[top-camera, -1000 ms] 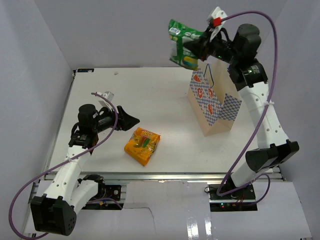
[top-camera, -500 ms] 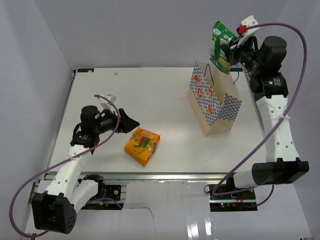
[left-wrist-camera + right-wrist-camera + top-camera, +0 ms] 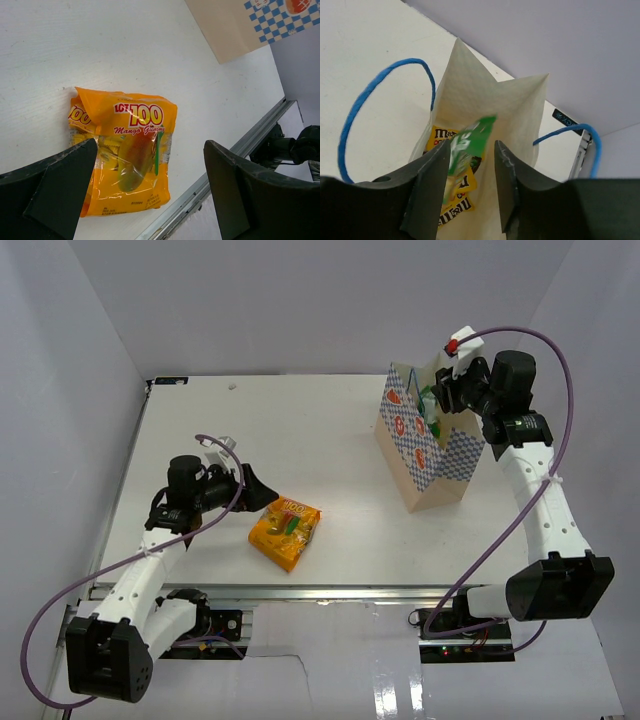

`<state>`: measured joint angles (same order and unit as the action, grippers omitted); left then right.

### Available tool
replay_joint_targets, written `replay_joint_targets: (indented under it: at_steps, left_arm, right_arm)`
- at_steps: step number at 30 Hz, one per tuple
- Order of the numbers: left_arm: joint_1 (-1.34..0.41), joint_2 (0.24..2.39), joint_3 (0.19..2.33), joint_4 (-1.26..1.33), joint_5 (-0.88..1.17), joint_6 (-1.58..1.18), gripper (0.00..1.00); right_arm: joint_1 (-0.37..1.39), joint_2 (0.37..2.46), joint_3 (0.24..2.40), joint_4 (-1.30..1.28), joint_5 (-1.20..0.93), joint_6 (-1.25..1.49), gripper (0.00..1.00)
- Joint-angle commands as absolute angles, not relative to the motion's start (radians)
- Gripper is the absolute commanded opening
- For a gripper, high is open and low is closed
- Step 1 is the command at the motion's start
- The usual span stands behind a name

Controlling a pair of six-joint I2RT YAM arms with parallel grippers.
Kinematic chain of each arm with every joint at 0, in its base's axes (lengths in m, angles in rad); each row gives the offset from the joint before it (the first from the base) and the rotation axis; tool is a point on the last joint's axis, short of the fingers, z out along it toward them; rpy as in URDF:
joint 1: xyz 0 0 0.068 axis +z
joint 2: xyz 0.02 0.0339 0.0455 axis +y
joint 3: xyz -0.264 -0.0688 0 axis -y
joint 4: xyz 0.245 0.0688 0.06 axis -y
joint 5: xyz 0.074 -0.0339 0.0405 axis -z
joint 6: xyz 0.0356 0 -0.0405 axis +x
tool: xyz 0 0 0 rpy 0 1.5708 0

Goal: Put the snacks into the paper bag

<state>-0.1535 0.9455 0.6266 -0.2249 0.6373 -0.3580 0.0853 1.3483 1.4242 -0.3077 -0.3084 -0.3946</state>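
**A:** Where is the green-white pouch [image 3: 469,142]?

**B:** In the mouth of the paper bag [image 3: 428,462], which stands upright at the far right of the table [image 3: 300,420]. The pouch's long axis runs along the fingers of the right gripper [image 3: 470,150]. It is clear of them, and its green end reaches past the fingertips down into the bag, leaning a little.

**A:** Is that claw clamped on it?

**B:** No, it is opening. In the right wrist view the pouch lies beyond the fingers, partly hidden behind one, and a strip of bag shows between it and the other finger.

**A:** Anything under it?

**B:** Yellow packets [image 3: 442,134] lie on the bag's floor, and a blue cord handle [image 3: 412,61] arches outside the rim.

**A:** And the big one?

**B:** The orange-yellow pouch [image 3: 125,150] lies flat on the table, face up, near the front edge and well apart from the bag. Its long axis runs roughly far to near, slanted. The printed top points away from the rail [image 3: 235,150] and the bottom seam towards it.

**A:** The left gripper [image 3: 264,488]?

**B:** Spread wide and holding nothing, just beside the pouch and pointed at it; in the left wrist view its two fingers frame the pouch
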Motion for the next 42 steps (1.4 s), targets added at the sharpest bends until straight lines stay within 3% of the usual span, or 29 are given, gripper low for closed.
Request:
replay_joint_targets:
  at_steps: [1,7,8,9,11,12,16,19,25,33,37,42]
  left_arm:
    - [-0.179,0.998,0.638,-0.236,0.586,-0.316,0.98]
    - [-0.316,1.190,0.741,-0.299,0.394,-0.243,0.98]
    - [-0.328,1.216,0.755,-0.308,0.384,-0.233,0.98]
    - [-0.350,1.239,0.768,-0.311,0.365,-0.224,0.98]
    - [-0.365,1.308,0.813,-0.327,0.356,-0.199,0.96]
    - [-0.379,1.327,0.827,-0.331,0.354,-0.190,0.95]
    - [-0.416,1.393,0.880,-0.362,0.333,-0.155,0.92]
    - [-0.448,1.428,0.899,-0.396,0.299,-0.133,0.91]
    - [-0.509,1.500,0.919,-0.426,0.229,-0.132,0.86]
    - [-0.543,1.594,0.922,-0.445,0.193,-0.150,0.61]
    - [-0.543,1.597,0.911,-0.440,0.213,-0.170,0.21]
    - [-0.541,1.516,0.926,-0.428,0.236,-0.207,0.04]
  right_arm:
    - [0.081,1.292,1.466,-0.242,-0.293,-0.420,0.48]
    - [0.077,1.295,1.618,-0.276,-0.337,-0.379,0.57]
    - [0.077,1.295,1.641,-0.284,-0.380,-0.383,0.62]
    - [0.075,1.293,1.666,-0.294,-0.411,-0.397,0.75]
    - [0.072,1.293,1.724,-0.337,-0.510,-0.411,0.89]
    - [0.072,1.292,1.735,-0.351,-0.547,-0.414,0.92]
    - [0.072,1.279,1.711,-0.413,-0.731,-0.376,0.90]
    - [0.080,1.255,1.579,-0.420,-0.853,-0.332,0.90]
    - [0.190,1.220,1.456,-0.480,-0.856,-0.362,0.90]
    - [0.305,1.235,1.324,-0.485,-0.844,-0.351,0.90]
    - [0.368,1.258,1.272,-0.480,-0.876,-0.350,0.90]
    - [0.443,1.281,1.232,-0.482,-0.925,-0.388,0.90]
